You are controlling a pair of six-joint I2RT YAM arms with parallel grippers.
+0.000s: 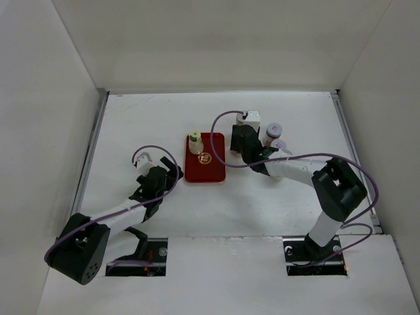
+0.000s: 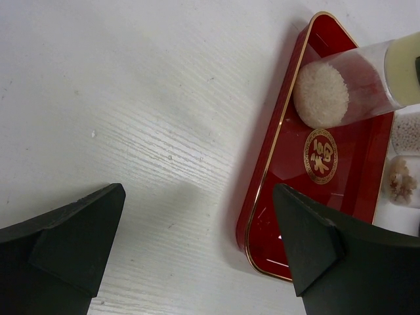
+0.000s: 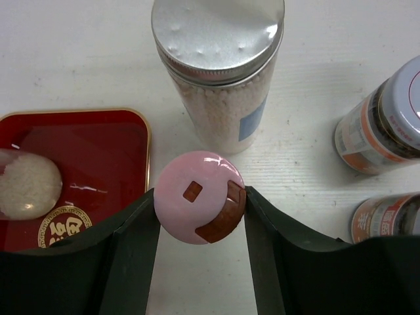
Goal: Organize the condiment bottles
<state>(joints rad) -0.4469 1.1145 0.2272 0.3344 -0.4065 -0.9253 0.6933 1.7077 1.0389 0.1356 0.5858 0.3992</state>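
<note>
A white, faintly grained worktop (image 1: 131, 131) is enclosed by plain white walls (image 1: 216, 39) on three sides. A red tray (image 1: 213, 174) with a gold emblem lies near its middle.

A clear bottle (image 1: 195, 143) of white grains, with a yellow-green cap, stands in the tray's far left corner. Just right of the tray, a pink-capped bottle (image 3: 190, 220) is gripped at the cap by the right tool (image 3: 200, 195), whose fingers are closed against both sides of it. Whether this bottle rests on the worktop cannot be told.

From above, the pink-capped bottle is mostly hidden under the right wrist; it is shown best by the right wrist camera. That camera also shows a silver-lidded jar (image 3: 220, 39) of pale granules beyond it, and two orange-labelled bottles (image 3: 384, 125) with dark contents farther right of the tray.

The left tool (image 2: 198, 190) is seen held wide open and empty, over bare worktop at the tray's near left edge.
</note>
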